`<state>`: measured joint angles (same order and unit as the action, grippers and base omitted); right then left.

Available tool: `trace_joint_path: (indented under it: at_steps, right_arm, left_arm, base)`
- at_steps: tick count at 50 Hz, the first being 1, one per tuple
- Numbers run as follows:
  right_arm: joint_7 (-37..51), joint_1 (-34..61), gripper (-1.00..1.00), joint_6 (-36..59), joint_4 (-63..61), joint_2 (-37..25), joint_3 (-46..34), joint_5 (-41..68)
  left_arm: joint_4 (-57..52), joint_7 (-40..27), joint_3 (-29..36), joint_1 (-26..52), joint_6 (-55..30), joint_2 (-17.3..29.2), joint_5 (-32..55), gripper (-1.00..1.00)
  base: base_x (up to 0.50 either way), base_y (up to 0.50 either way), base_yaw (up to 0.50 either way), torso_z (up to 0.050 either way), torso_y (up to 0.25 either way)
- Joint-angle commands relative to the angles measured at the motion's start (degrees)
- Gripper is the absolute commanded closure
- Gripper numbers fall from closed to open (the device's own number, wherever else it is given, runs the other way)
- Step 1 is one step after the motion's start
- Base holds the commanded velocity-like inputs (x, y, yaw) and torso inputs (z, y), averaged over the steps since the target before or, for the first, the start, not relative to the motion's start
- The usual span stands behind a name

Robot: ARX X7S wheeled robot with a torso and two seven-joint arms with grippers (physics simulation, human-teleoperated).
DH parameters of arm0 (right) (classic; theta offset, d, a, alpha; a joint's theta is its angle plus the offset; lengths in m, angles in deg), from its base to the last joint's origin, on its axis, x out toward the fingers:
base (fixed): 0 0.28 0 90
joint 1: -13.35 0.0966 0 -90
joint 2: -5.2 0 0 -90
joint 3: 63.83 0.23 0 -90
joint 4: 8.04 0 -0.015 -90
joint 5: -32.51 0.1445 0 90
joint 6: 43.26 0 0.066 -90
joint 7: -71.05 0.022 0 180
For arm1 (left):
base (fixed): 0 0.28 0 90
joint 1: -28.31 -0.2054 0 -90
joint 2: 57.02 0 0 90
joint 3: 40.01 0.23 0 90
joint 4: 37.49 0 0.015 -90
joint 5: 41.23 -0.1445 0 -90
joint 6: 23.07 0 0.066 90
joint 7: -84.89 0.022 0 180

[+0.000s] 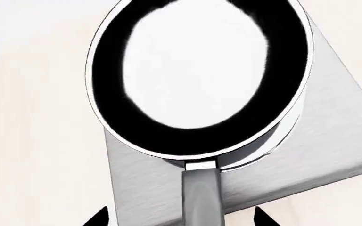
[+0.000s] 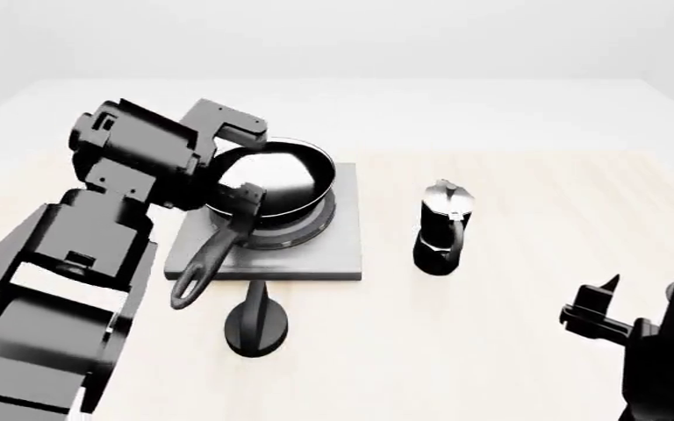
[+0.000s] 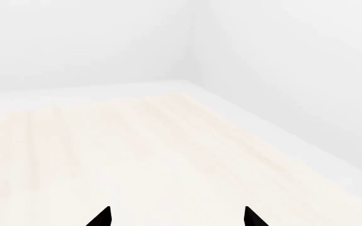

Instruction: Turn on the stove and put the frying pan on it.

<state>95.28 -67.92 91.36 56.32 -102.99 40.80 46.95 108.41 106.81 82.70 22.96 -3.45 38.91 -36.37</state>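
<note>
Counter [image 2: 525, 289]: pale wood-grain surface carrying every item; bare boards run toward its far edge and corner in the right wrist view.

Left arm: large dark segmented arm reaching in over the counter's left side.

Stove [image 2: 326, 254]: flat square grey hotplate, left of the counter's centre. Whether it is switched on cannot be told; no glow or indicator shows.

Frying pan [image 2: 273, 184]: round, black, pale glossy inside. It sits over the burner rings and appears to rest on them, perhaps slightly tilted; the long grey handle points toward the near edge and overhangs the stove's near-left corner.

Moka pot [image 2: 442, 226]: black and silver, upright, just right of the stove, apart from it.

Knob [image 2: 257, 323]: small, black, round, with an upright fin, near the counter's near edge, just in front of the stove.

Left gripper [image 1: 181, 217]: tips spread either side of the pan handle, not visibly pressing on it; grasp appears released or loose.

Right gripper [image 3: 176, 216]: tips parted, holding nothing, over bare counter toward the near-right corner.

Progress: pan placement looks essentially done; confirming the stove is on, and withdrawing the left arm, look like what remains.
</note>
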Motion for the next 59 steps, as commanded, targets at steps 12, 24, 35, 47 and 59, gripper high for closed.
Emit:
trace_joint_path:
  at_steps: [12,24,35,47,59]
  right_arm:
    - [-0.96,2.56,-1.00,1.68,-5.10,-0.94,-1.45,1.83]
    - [-11.36,13.18,-1.00,-1.61,-10.39,-2.75,-14.08,6.22]
    - [-15.80,12.36,-1.00,-5.93,-14.19,-4.29,-17.83,6.85]
    - [-16.38,12.13,-1.00,-6.91,-14.84,-4.90,-18.81,6.65]
    - [-16.28,12.43,-1.00,-8.13,-12.65,-4.65,-19.36,6.03]
  left_arm:
    - [-56.11,-39.01,-2.16,1.43,-11.96,23.72,69.82,-1.00]
    - [-66.84,-24.11,2.25,-4.22,-1.18,25.89,65.22,-1.00]
    - [-69.62,-18.40,6.01,-5.41,5.80,26.04,58.43,-1.00]
    - [-70.63,-15.83,8.61,-6.21,8.54,26.05,55.31,-1.00]
    - [-69.56,-14.44,9.95,-7.25,10.78,25.55,53.42,-1.00]
  base:
    - [0.00,0.00,0.00,0.000,0.000]
    - [0.00,0.00,0.00,0.000,0.000]
    - [0.00,0.00,0.00,0.000,0.000]
    - [0.00,0.00,0.00,0.000,0.000]
    - [0.00,0.00,0.00,0.000,0.000]
